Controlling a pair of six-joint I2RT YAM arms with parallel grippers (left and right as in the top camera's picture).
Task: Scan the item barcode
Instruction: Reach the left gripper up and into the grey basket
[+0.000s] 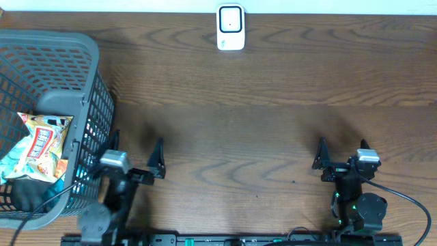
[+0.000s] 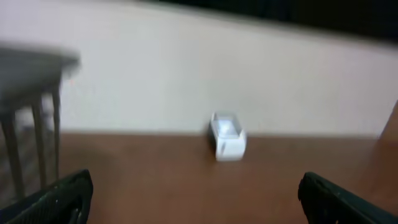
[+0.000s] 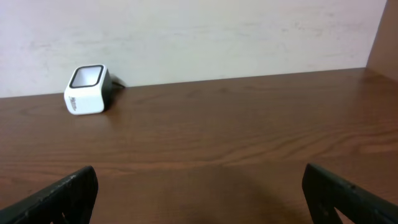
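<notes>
Wood table (image 1: 273,82) w/ white scanner (image 1: 231,27), snack pkt (image 1: 39,145) in grey basket (image 1: 92,82), L pincer (image 1: 136,146), R pincer (image 1: 342,147) both spread apart.

Shop checkout mock-up, barcode scanner (image 1: 231,27), grey shopping basket (image 1: 102,113), wooden table (image 1: 273,123)

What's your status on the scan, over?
Left gripper and right gripper open, empty. Snack bag in basket, not yet picked. Scanner at far edge, nothing blocking.
</notes>
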